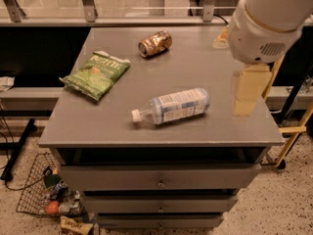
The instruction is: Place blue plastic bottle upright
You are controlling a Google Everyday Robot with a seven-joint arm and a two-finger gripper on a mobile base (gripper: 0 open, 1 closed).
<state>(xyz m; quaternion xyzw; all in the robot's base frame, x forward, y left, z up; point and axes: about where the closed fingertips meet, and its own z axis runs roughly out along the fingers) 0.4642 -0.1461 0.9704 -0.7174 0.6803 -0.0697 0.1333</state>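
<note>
The blue plastic bottle (178, 105) lies on its side near the front middle of the grey cabinet top (98, 126). It is clear with a pale blue-and-white label, and its white cap points left. My gripper (234, 78) hangs over the right side of the top, to the right of the bottle and apart from it. Its two cream fingers (250, 89) stand apart with nothing between them. The white arm housing (266, 21) above hides part of the far finger.
A crushed gold-brown can (155, 43) lies at the back middle. A green chip bag (96, 73) lies at the left. Drawers (160, 182) are below the top. A wire basket (41, 192) with clutter sits on the floor at the left. A railing runs behind.
</note>
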